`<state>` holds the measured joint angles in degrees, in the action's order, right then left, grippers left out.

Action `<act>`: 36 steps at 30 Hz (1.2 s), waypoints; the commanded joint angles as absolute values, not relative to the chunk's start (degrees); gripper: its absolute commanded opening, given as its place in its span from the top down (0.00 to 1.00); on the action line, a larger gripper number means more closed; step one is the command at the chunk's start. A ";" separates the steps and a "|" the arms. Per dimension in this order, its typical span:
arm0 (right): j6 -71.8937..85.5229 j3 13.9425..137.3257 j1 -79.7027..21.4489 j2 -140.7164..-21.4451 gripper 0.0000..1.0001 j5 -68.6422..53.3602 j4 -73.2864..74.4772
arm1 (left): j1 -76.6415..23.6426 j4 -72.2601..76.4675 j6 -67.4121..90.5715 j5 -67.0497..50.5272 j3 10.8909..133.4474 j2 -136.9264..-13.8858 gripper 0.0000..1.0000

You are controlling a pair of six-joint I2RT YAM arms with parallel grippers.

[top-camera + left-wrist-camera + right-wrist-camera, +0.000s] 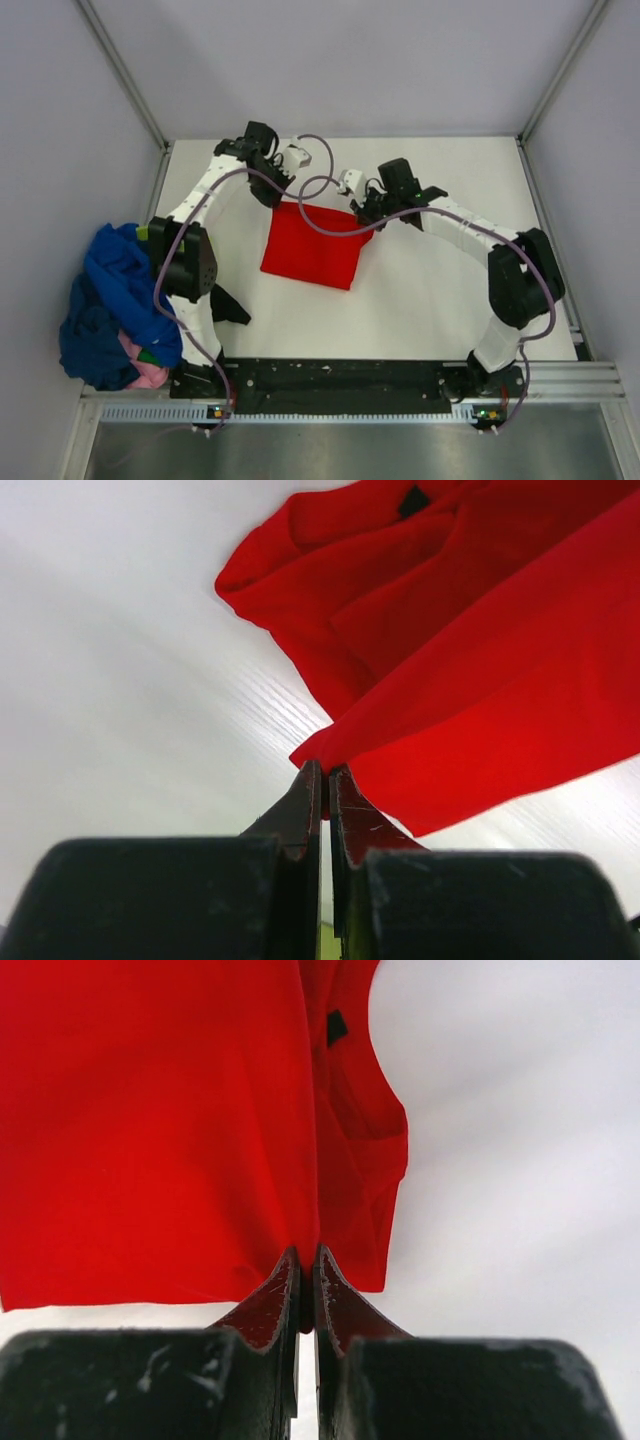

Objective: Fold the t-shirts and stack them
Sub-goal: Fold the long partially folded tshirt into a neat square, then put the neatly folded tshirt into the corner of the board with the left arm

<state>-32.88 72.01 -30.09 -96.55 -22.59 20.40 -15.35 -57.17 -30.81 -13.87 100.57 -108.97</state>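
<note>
A bright red t-shirt, partly folded, lies in the middle of the white table. My left gripper is shut on its far left corner; in the left wrist view the cloth is pinched between the jaws and lifts off the table. My right gripper is shut on its far right corner; in the right wrist view the red cloth hangs from the jaws, and a black neck label shows. A heap of royal blue, navy, pink and green t-shirts lies at the table's left edge.
Grey enclosure walls and metal frame rails surround the table. Cables loop from both wrists over the red shirt's far edge. The arm bases stand on a black rail at the near edge.
</note>
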 commanded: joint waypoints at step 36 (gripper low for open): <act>45.87 75.22 -19.60 -119.52 0.45 -34.01 -11.77 | -9.41 -47.90 -7.56 -23.11 110.82 -130.25 0.46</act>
<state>40.32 69.80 -19.35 -115.46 -29.41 -2.44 -10.48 -47.22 -9.91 -20.95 106.96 -127.15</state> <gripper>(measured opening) 0.619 0.557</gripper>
